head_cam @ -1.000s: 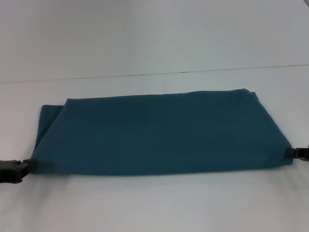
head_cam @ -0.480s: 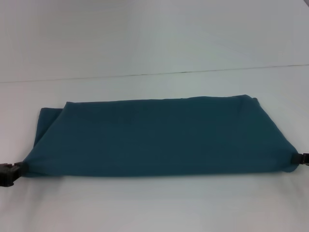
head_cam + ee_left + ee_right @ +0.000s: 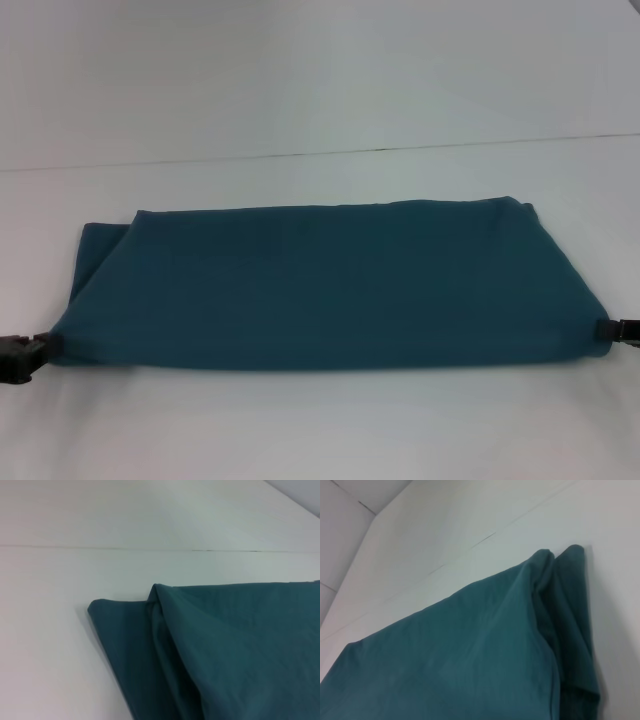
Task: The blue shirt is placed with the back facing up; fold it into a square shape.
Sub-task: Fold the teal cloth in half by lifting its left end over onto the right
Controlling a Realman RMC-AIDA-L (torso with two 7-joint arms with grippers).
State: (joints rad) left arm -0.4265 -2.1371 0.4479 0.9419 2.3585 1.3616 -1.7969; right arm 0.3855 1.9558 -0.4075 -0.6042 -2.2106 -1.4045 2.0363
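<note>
The blue shirt [image 3: 320, 285] lies folded into a long, flat band across the white table. My left gripper [image 3: 40, 350] is at the band's near left corner, which is drawn out to a point at its tips, and it is shut on the cloth. At the near right corner, my right gripper [image 3: 603, 328] is shut on the fabric in the same way. In the left wrist view the blue shirt [image 3: 235, 645] shows stacked layers at its left end. The right wrist view shows the blue shirt [image 3: 470, 655] with its right end doubled over. Neither wrist view shows fingers.
The white table [image 3: 320, 430] reaches all round the shirt, and a thin seam [image 3: 400, 148] runs across it behind the far edge. Nothing else stands on it.
The shirt has sunk flatter onto the table and its far edge has dropped lower. Both grippers have moved slightly outward, drawing the near corners out with them.
</note>
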